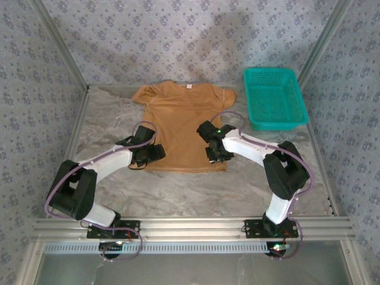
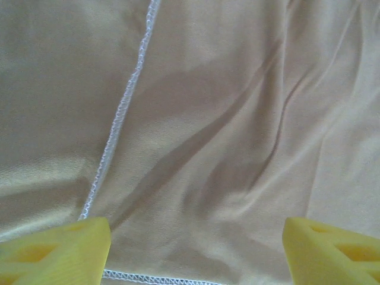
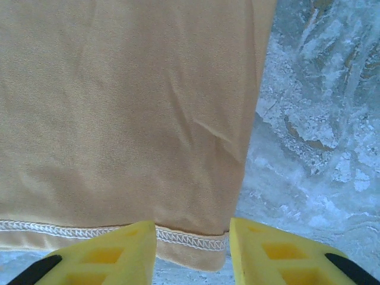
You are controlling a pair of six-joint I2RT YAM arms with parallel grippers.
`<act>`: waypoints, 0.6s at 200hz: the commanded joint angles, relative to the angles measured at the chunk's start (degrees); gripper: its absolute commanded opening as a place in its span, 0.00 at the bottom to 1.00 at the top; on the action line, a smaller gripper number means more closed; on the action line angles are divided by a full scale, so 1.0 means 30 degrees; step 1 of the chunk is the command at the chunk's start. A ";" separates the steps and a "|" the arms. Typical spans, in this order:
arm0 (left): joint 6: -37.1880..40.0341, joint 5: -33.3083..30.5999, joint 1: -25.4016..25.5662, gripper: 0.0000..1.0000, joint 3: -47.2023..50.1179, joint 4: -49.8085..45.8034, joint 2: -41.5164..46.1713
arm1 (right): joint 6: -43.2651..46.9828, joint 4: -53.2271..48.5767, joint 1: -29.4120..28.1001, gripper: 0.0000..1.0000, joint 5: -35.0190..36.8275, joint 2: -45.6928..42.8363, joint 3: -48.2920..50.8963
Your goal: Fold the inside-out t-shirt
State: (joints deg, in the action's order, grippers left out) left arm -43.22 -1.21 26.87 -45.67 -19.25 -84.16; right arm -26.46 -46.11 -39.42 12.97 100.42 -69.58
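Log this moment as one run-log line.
stage: pre-fold | t-shirt: flat, seams out | left fingers: open over near-left hem corner | right fingers: apart, straddling near-right hem | fold: none yet

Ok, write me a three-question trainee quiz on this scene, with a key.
1. True or false: the t-shirt lies spread out on the table, not yet folded.
2. The teal basket stands: A) on the shirt, B) to the shirt's left, C) to the shirt's right.
3. Fill in: the right tool straddles the shirt's stitched ___ near its right corner.
Key: 1 true; 2 C; 3 hem.
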 commanded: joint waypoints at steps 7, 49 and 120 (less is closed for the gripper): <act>-0.0329 -0.0584 0.0241 0.76 -0.0186 0.0450 0.0653 | -0.0522 -0.0090 -0.0095 0.42 0.0843 -0.0033 0.1005; -0.0329 -0.0679 0.0240 0.76 -0.0213 0.0409 0.0507 | -0.1068 0.0235 -0.0205 0.42 0.0441 -0.0114 0.1928; -0.0252 -0.0732 0.0344 0.75 -0.0683 0.0000 0.0102 | -0.1222 0.0456 -0.0147 0.23 -0.0043 0.0130 0.2239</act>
State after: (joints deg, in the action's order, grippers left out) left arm -43.62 -2.46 27.44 -45.69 -18.17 -83.68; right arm -29.36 -44.47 -39.68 13.06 100.40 -63.66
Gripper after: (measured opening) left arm 0.755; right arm 0.251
